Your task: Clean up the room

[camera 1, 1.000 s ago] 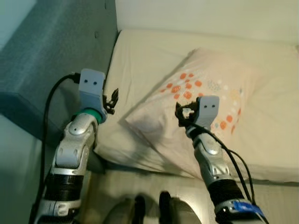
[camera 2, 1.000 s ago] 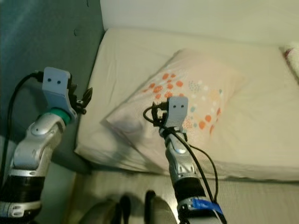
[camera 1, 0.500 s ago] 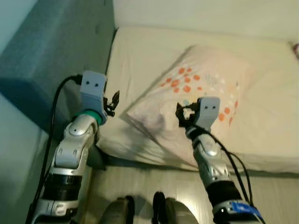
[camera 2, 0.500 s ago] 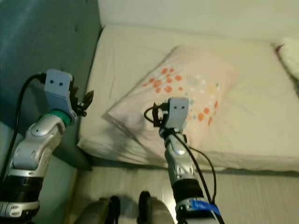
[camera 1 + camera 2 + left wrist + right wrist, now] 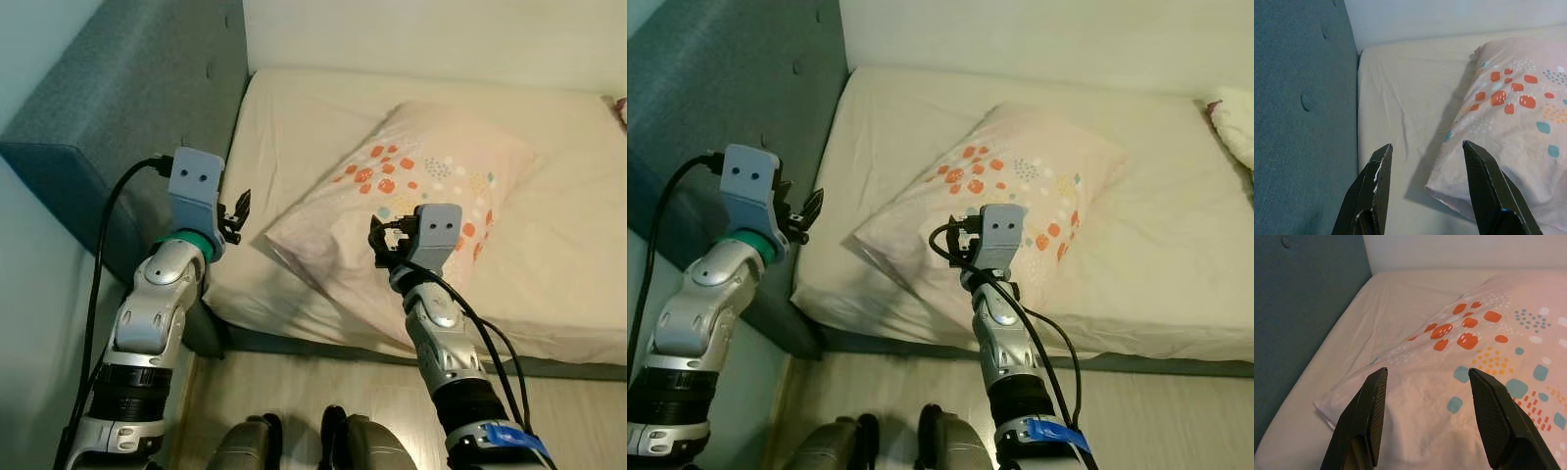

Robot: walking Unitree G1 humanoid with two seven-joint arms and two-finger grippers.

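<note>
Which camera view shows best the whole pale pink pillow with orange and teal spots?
The left eye view: the pale pink pillow with orange and teal spots lies whole on the cream bed sheet, most of its edges visible. The right eye view shows nearly the same. Both wrist views show part of it beyond open black fingers.

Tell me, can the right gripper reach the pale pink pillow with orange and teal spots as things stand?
Probably yes. The right gripper hangs over the near part of the pale pink pillow with orange and teal spots, jaws open, and nothing lies between them on the cream mattress.
</note>
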